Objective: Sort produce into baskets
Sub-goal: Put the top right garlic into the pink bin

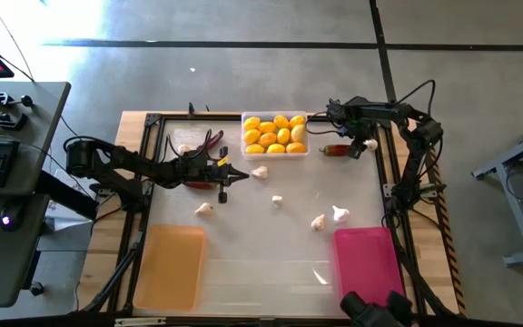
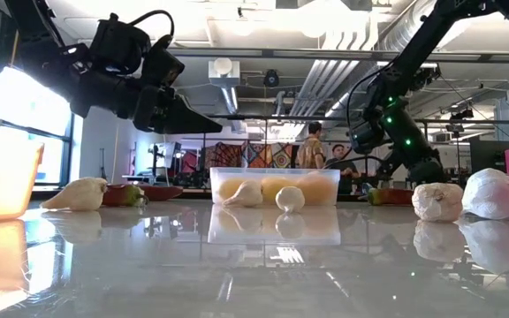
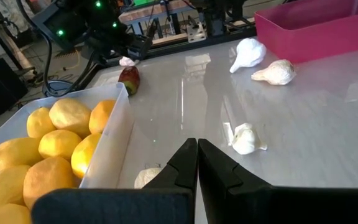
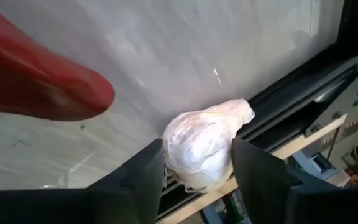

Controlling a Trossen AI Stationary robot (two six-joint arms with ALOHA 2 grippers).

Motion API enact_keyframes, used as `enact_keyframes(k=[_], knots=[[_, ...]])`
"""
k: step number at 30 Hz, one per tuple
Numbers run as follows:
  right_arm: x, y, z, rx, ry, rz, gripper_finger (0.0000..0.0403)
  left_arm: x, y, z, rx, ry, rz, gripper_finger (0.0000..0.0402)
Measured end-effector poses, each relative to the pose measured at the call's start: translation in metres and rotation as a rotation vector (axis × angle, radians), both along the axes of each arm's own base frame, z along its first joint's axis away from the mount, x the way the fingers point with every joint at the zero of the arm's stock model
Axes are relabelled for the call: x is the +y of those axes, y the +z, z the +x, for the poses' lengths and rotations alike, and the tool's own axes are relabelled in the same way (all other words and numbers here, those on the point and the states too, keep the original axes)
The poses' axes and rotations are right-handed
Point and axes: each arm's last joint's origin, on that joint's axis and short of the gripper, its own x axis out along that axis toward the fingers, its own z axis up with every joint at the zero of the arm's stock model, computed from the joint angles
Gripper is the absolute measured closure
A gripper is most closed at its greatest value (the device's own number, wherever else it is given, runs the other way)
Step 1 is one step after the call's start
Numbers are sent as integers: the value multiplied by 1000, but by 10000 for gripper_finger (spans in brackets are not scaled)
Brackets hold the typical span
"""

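Glossy white bench (image 1: 271,259) under an open workshop ceiling, people far behind it. I use the clear tray (image 1: 276,151) of lemons (image 1: 274,133) as my landmark. My right end effector (image 4: 196,163) sits low just right of that tray, fingers either side of a garlic bulb (image 4: 204,144), beside a red chili (image 4: 36,78); they look close to the bulb but not clearly clamped, so I judge the grasp is in hand. My left end effector (image 3: 197,163) hangs clenched and empty just left of the tray. More garlic lies scattered in front of the tray, toward the orange tray (image 1: 170,265) and pink tray (image 1: 365,262). Next I need a firm squeeze, a lift, then a carry to a tray.
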Motion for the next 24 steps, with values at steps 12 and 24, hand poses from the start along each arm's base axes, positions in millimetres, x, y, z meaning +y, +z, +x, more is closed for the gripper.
enact_keyframes(k=[12,24], knots=[[9,2,4,23,-89,-40,194,0,0,0,0,0,0,402],[18,5,4,92,-203,-108,139,0,0,0,0,0,-1,401]])
